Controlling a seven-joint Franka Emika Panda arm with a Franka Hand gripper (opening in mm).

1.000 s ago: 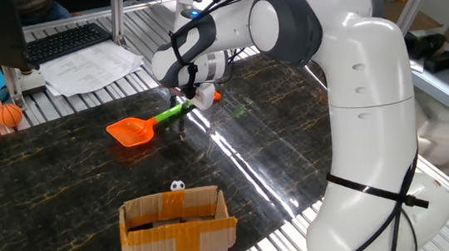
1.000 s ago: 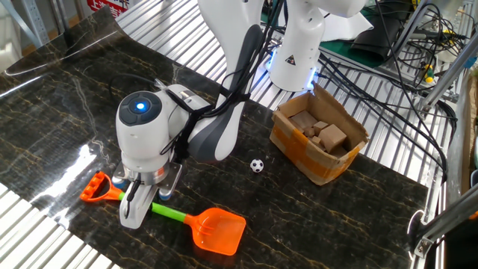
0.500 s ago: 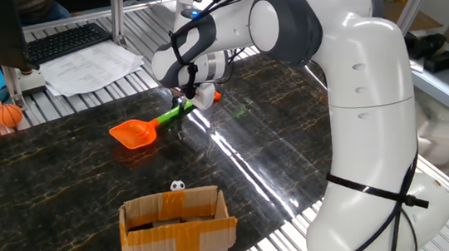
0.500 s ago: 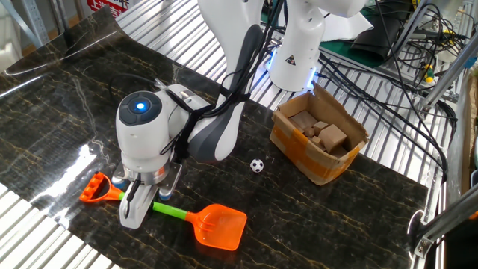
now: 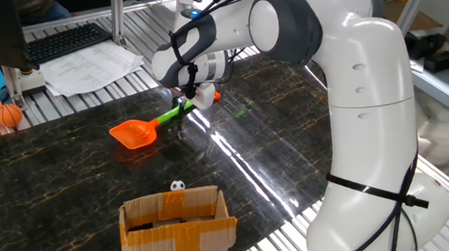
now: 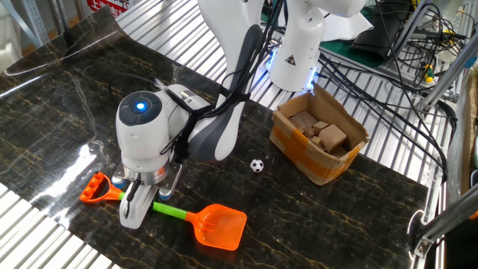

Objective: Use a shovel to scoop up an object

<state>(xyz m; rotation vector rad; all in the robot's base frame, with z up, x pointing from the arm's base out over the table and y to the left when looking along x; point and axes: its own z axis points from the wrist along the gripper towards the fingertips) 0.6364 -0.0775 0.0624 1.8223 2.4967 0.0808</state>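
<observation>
On dark table [image 6: 67, 112] — one shovel [image 6: 202, 223], one ball [image 6: 257, 165], one box [image 6: 320, 134].

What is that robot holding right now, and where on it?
Nothing yet; the tool is open around the toy shovel's green shaft, near the orange handle end; the blade is empty.

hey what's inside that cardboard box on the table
The cardboard box holds several tan, blocky pieces, seen in the view that looks down into it. Whatever lies beneath them is covered. The small soccer ball sits outside, on the table beside the box.
</observation>
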